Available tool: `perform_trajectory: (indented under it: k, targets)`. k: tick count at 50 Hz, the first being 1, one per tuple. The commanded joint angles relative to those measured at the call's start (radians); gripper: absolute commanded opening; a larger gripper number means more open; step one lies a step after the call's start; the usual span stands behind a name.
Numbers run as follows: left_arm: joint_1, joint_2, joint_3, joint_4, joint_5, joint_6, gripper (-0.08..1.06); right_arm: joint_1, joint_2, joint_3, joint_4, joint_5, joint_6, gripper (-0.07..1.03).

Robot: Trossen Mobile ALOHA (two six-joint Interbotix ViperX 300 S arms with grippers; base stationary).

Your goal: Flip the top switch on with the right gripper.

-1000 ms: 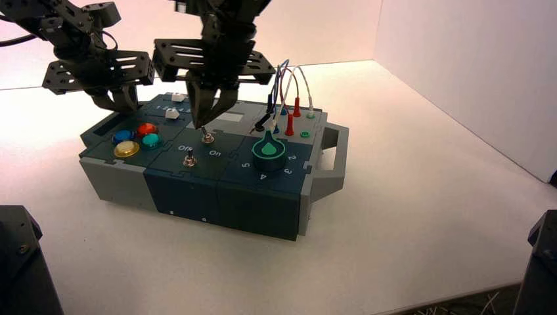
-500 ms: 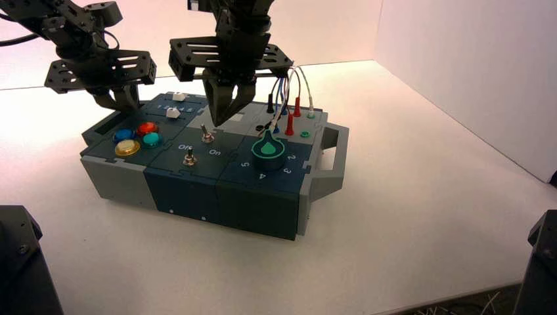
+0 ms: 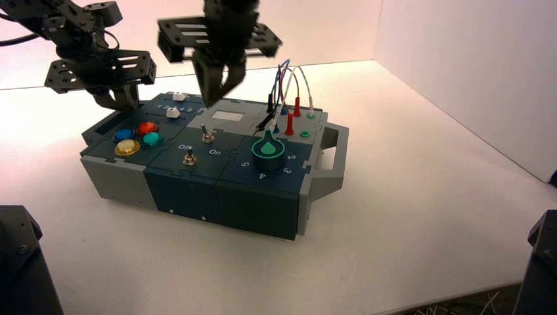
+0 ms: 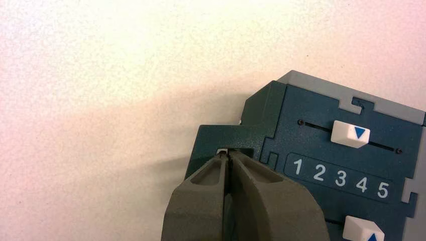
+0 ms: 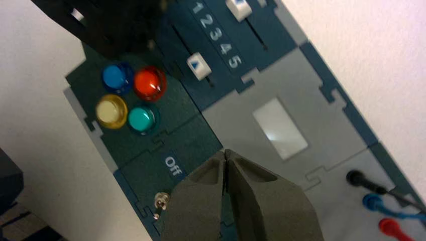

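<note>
Hovering with fingers pressed together, the right gripper (image 3: 211,98) sits at upper centre of the high view, clear above the box (image 3: 197,190).
Just below it, the top switch (image 3: 207,136) stands mid-panel, lever position unclear. At upper left, the left gripper (image 4: 229,156), fingertips together, hangs over the box's far-left corner.

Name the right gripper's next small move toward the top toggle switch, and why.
Probably lower the shut black right gripper toward the small silver-levered top switch. It hangs above the blue-grey box, clear of the lever, whose setting is unreadable. The left gripper waits at the box's left rear corner.
</note>
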Motion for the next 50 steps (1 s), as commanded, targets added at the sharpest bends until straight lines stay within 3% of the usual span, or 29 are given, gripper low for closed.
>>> perform_trajectory:
  k: [1,50]
  targets:
    - [-0.002,0.014,-0.014,-0.002,-0.005,-0.003,-0.03,0.012,-0.009,-0.052,-0.006,0.012,0.006,-0.02]
    - [-0.002,0.034,-0.029,-0.002,-0.005,-0.003,-0.03,0.054,0.046,-0.077,-0.002,0.048,0.006,-0.02]
